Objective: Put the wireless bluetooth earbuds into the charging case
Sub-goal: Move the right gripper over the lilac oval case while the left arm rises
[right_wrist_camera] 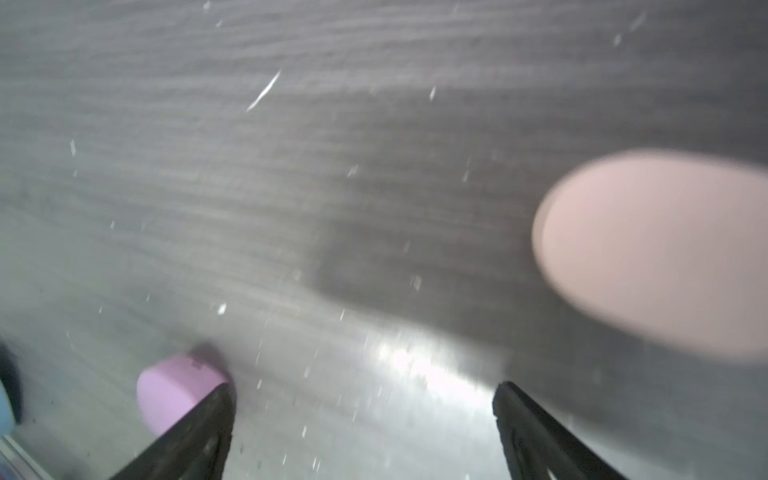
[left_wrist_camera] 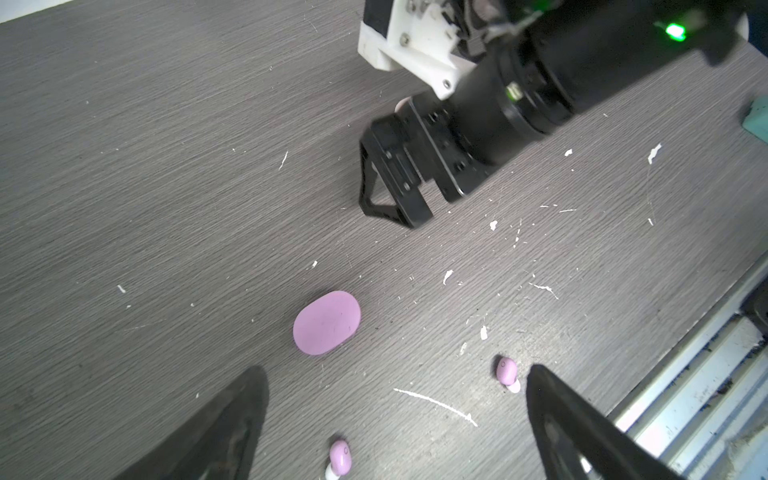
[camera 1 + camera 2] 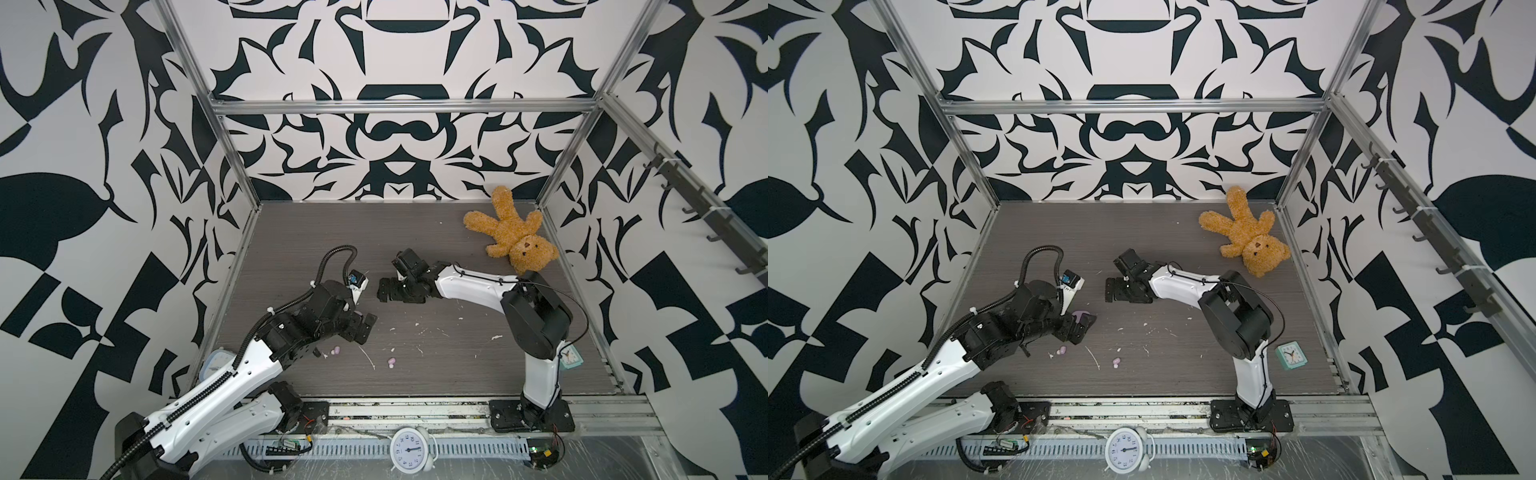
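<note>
Only wrist views: peach case [image 1: 656, 253]

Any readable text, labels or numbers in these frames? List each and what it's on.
"10", "9", "8", "7": hour numerals on the dial of the white round clock; the others are faint.
Teal square clock: numerals too small to read.
Blue label on the left wrist camera: too small to read.
Lilac charging case, earbuds: no text visible.

Lilac earbuds [image 2: 507, 370] and lilac case [image 2: 326, 323], grey wood-grain table [image 2: 166, 166], black-and-white patterned walls [image 3: 395, 137]
</note>
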Tool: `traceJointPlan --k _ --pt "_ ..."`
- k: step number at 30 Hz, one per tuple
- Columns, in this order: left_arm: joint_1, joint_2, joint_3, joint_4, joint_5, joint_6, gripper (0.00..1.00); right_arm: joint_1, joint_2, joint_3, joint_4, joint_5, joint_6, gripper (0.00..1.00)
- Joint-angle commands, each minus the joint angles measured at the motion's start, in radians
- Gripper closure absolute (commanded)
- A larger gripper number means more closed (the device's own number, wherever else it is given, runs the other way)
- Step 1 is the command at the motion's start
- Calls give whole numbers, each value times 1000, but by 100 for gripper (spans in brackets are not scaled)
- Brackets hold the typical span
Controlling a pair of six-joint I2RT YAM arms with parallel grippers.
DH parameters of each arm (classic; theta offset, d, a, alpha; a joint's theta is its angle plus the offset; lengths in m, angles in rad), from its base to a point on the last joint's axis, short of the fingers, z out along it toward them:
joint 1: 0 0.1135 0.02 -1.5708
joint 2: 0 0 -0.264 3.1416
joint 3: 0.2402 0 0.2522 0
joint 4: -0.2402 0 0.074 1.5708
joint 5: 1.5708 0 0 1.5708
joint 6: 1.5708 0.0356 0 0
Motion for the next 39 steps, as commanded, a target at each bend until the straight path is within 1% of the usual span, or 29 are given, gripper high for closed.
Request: traceJointPlan --k 1,3,7,9,10,11,13,16,18,21,22,24,27,32,35,36,39 --pt "2 -55 16 -24 -47 -16 1 71 -126 6 -94 171 58 1" --pt "12 -94 23 -35 -112 -39 1 105 -143 51 -197 248 108 1" --pt "24 -192 27 -63 -269 -98 1 141 -131 155 -372 248 201 1" --pt "24 -239 40 -95 -338 -140 1 175 -132 181 -410 271 245 1" --pt "24 -262 53 -118 -376 -162 1 190 -131 197 -435 312 269 1" --pt "24 -279 67 -138 -403 -174 1 198 -122 221 -461 315 286 1" --pt "24 -315 98 -193 -470 -211 1 208 -80 300 -558 315 326 1" --pt "24 -369 118 -272 -509 -239 1 238 -3 429 -684 343 366 1" --pt "24 -417 105 -292 -542 -256 1 259 59 508 -722 334 381 1" --pt "24 -508 41 -281 -562 -293 1 280 165 637 -765 290 389 1" --pt "24 -539 14 -266 -559 -302 1 286 203 685 -785 291 394 1" --pt "24 -580 -8 -250 -551 -301 1 298 267 777 -813 253 395 1" --pt "24 -605 -16 -246 -567 -295 1 304 361 915 -866 249 399 1" --pt "24 -588 -26 -246 -538 -273 1 306 502 1087 -907 224 416 1" --pt "24 -576 -26 -223 -519 -270 1 304 549 1131 -900 220 425 3" --pt "24 -575 -29 -218 -514 -267 1 304 557 1136 -896 220 435 6" --pt "24 -580 -32 -209 -505 -263 1 302 575 1137 -881 220 457 11"
